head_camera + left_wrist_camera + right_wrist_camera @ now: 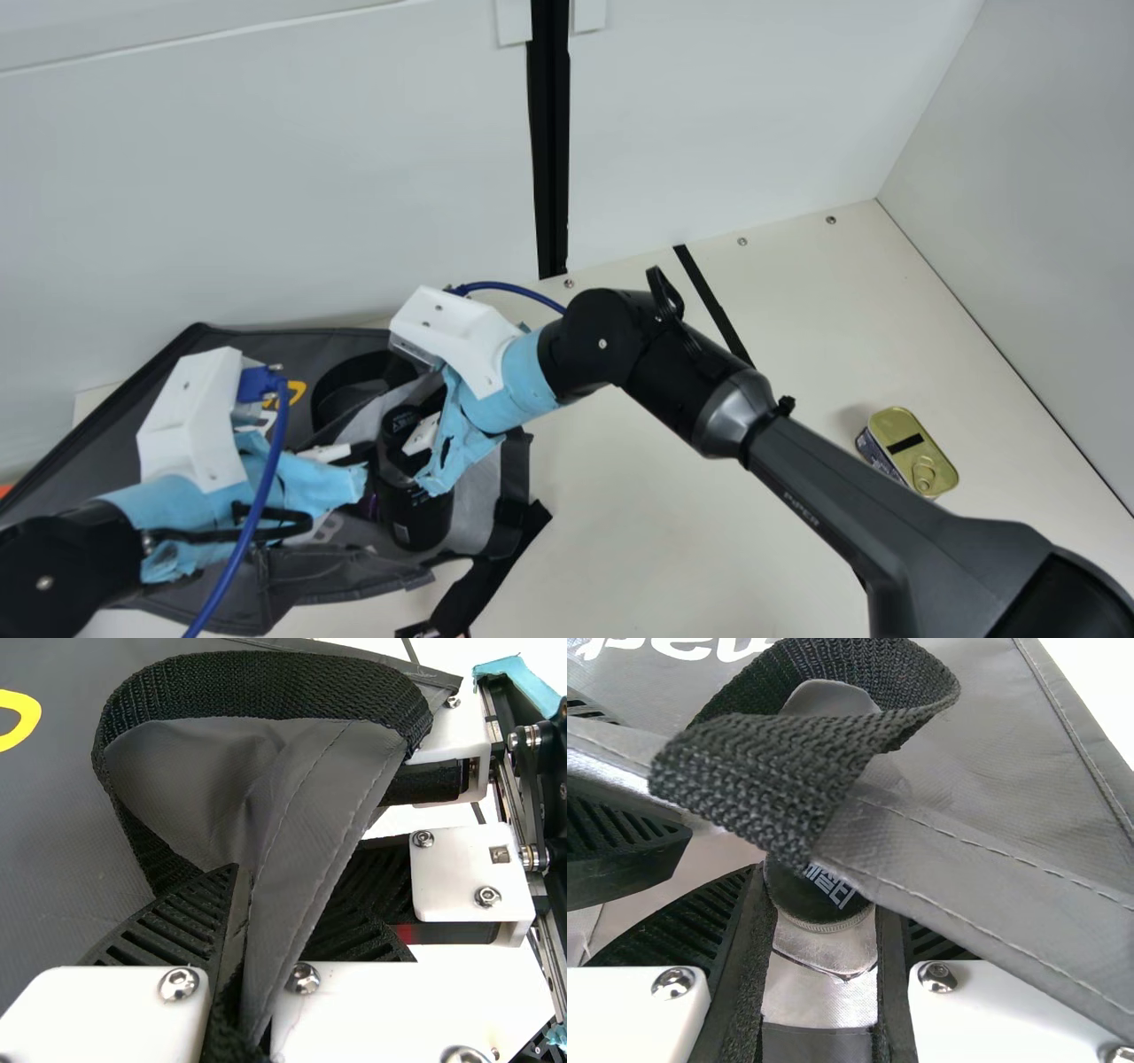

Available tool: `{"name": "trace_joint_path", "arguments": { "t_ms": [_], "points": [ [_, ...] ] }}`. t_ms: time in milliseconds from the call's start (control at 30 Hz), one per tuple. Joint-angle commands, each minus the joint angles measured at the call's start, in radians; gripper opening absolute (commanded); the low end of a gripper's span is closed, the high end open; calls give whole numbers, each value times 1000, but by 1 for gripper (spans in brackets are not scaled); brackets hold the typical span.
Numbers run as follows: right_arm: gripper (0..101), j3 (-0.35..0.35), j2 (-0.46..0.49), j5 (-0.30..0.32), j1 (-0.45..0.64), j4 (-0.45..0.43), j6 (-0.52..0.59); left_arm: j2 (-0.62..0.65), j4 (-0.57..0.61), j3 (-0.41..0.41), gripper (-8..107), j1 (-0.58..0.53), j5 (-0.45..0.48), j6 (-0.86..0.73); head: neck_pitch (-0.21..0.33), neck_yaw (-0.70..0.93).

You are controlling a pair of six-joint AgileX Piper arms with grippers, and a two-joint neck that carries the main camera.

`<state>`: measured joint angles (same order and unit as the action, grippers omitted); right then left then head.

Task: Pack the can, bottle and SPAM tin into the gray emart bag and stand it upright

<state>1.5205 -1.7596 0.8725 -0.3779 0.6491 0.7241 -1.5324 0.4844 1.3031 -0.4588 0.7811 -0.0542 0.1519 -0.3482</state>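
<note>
Left gripper (359, 474), clamped on gray emart bag (306, 578); right gripper (418, 443), partly open around bottle (423, 518).
Bag: one, lying on cream table (647, 532), its edge and black strap (159, 864) pinched between the left fingers (182, 921). Bottle: one, black, at the bag's mouth, dark cap (815, 895) between the right fingers. SPAM tin (928, 452): one, gold pull-tab lid upward, on the table at the main view's right, well apart from the bag.

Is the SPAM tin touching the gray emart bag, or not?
Apart: the main view shows bare table between the SPAM tin and the bag.
</note>
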Motion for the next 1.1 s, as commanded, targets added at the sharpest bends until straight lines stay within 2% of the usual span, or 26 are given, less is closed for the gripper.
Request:
{"name": "trace_joint_path", "arguments": {
  "t_ms": [0,500,1067],
  "points": [
    [43,-2,4,8,2,0,3,0,0,0,-8,0,0,0,23,-1],
    [94,-14,26,23,26,-5,16,0,0,0,-8,0,0,0,23,-1],
    [95,-31,104,63,61,13,35,0,0,0,-8,0,0,0,23,-1]
  ]
}}
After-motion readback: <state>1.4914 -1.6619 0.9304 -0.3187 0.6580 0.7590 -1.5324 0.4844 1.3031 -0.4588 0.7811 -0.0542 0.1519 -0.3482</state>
